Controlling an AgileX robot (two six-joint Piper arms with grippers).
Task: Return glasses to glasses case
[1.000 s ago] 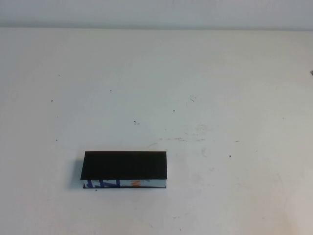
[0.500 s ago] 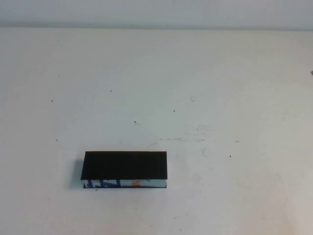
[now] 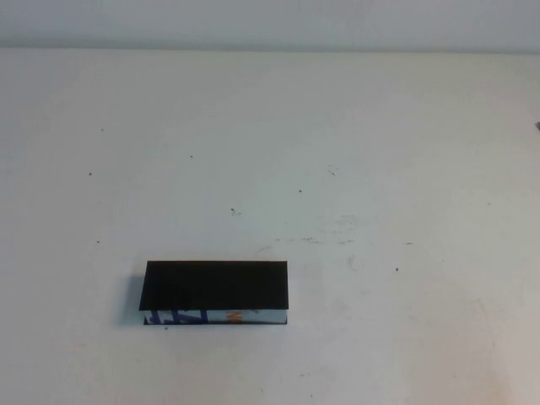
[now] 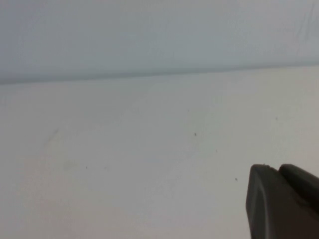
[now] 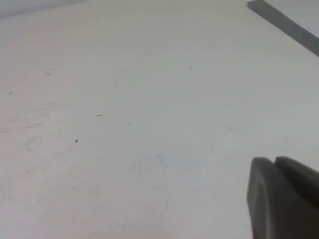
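Observation:
The glasses case (image 3: 215,285) lies on the white table, left of centre and near the front, its black flap lid down over the box. Its blue, white and orange patterned front edge (image 3: 215,316) faces me. The glasses are not in view in any frame. Neither arm shows in the high view. My left gripper (image 4: 277,168) shows only in the left wrist view, its two dark fingers pressed together, empty, over bare table. My right gripper (image 5: 274,161) shows only in the right wrist view, fingers together, empty, over bare table. The case is in neither wrist view.
The white table (image 3: 354,169) carries small dark specks and faint scuffs. Its far edge meets a pale wall (image 3: 270,25). A grey strip (image 5: 284,22) runs along a table edge in the right wrist view.

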